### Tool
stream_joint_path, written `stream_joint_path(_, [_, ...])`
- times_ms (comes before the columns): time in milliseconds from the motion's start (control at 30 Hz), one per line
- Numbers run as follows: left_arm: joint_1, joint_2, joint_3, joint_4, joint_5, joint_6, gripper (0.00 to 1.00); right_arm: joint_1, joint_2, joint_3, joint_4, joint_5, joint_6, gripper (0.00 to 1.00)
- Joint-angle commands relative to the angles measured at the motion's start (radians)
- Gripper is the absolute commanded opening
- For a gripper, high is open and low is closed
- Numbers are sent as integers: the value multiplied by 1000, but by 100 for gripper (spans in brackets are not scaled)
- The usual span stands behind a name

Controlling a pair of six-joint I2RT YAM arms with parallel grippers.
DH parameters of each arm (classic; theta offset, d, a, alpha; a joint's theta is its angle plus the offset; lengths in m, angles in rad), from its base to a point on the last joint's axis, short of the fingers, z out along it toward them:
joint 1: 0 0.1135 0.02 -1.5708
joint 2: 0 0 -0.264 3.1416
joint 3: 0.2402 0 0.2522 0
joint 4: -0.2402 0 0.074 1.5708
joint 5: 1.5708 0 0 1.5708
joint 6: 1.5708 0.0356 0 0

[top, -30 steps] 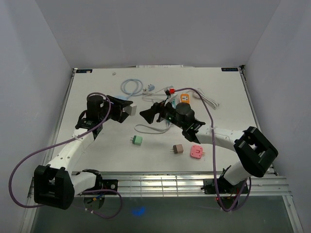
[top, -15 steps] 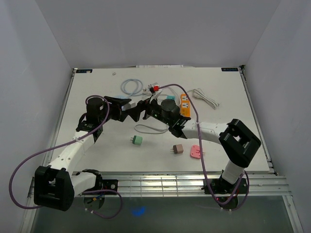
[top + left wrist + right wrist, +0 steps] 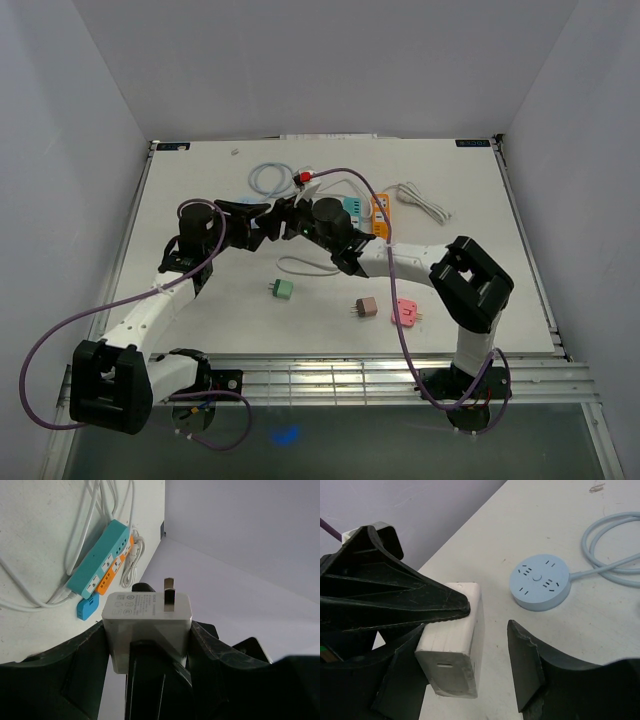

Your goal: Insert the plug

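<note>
White plug (image 3: pixel 146 611) clenched in left gripper (image 3: pixel 147 650), 2 prongs showing, centre frame, right gripper (image 3: pixel 467 645) spread open either side of it, teal power strip (image 3: pixel 100 555) upper left

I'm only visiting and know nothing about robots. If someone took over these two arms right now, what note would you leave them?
Left tool: shut on the white plug, prongs pointing away from it.
Right tool: open, a finger on each side of that plug, not gripping.
Sockets: teal power strip and orange power strip lie side by side; round blue socket sits apart on the table.
Done: plug picked up.
Left: hand it to the right tool, then push it into a socket; it is in none yet.
</note>
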Motion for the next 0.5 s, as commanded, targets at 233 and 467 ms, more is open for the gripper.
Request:
stream_joint_path(233, [-4, -43, -11, 33, 11, -12, 41, 7, -2, 29, 16, 61, -7, 21])
stream_joint_path(467, [6, -23, 49, -97, 11, 67, 90, 3, -31, 31, -51, 100, -17, 8])
